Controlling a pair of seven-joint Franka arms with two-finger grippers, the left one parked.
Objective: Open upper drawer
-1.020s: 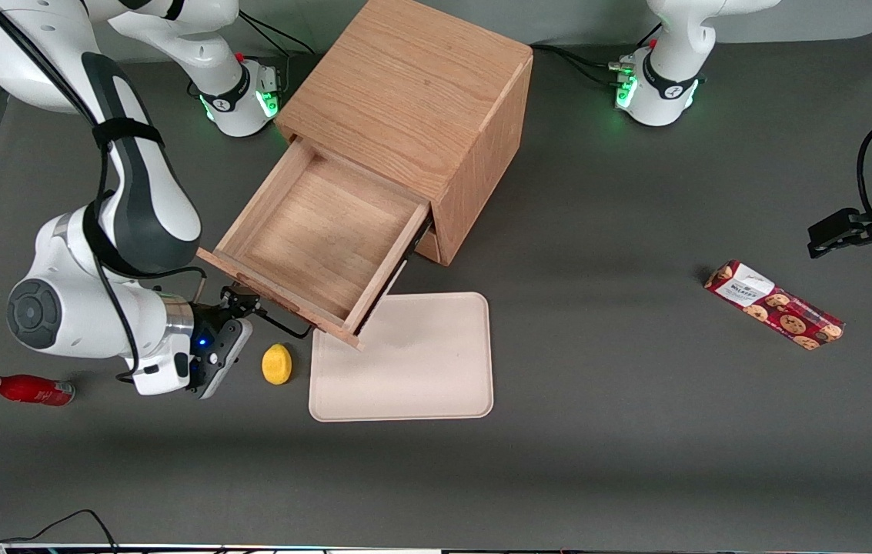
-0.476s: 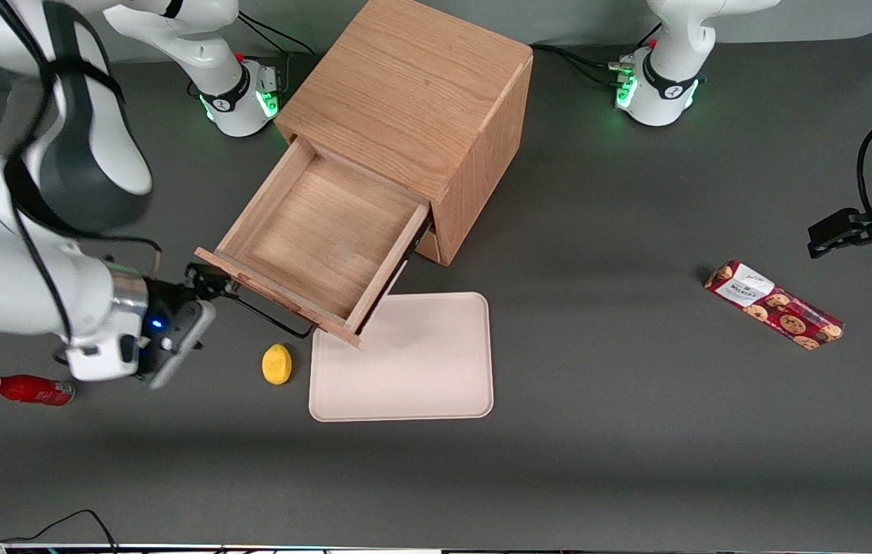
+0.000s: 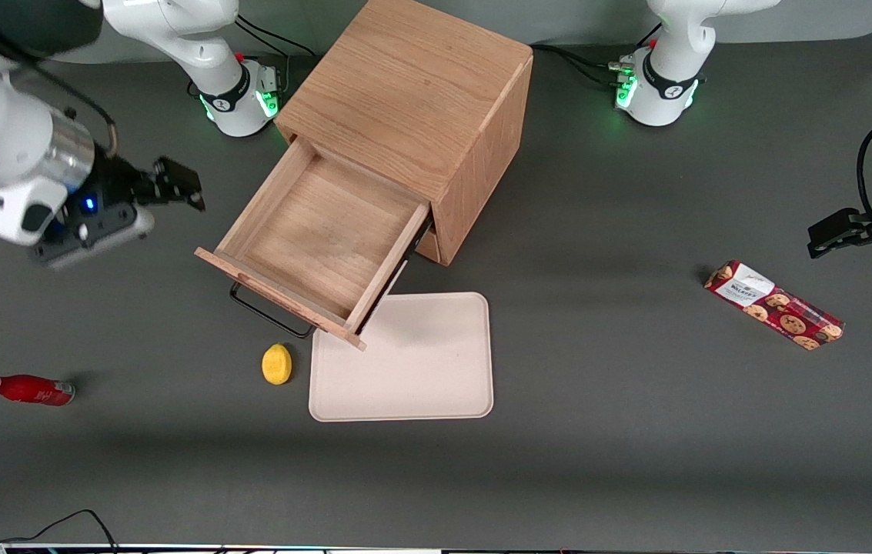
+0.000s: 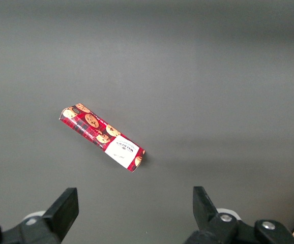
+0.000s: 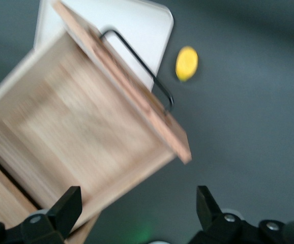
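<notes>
The upper drawer point(image 3: 320, 238) stands pulled far out of the oak cabinet point(image 3: 412, 85), its shallow inside bare. Its thin black bar handle point(image 3: 266, 312) hangs free on the drawer front. My gripper point(image 3: 183, 185) hovers above the table beside the drawer, toward the working arm's end and farther from the front camera than the drawer front. It is open and holds nothing. In the right wrist view the drawer point(image 5: 86, 132) and its handle point(image 5: 137, 61) lie below the gripper point(image 5: 138, 203), well apart from the fingers. The lower drawer is hidden under the upper one.
A beige tray point(image 3: 401, 358) lies on the table just under the drawer's front corner, with a small yellow fruit point(image 3: 276, 364) beside it. A red bottle point(image 3: 24, 389) lies toward the working arm's end. A red cookie pack point(image 3: 774, 305) lies toward the parked arm's end.
My gripper has come away from the end of the handle, rising and moving farther from the front camera. The drawer has stayed pulled out.
</notes>
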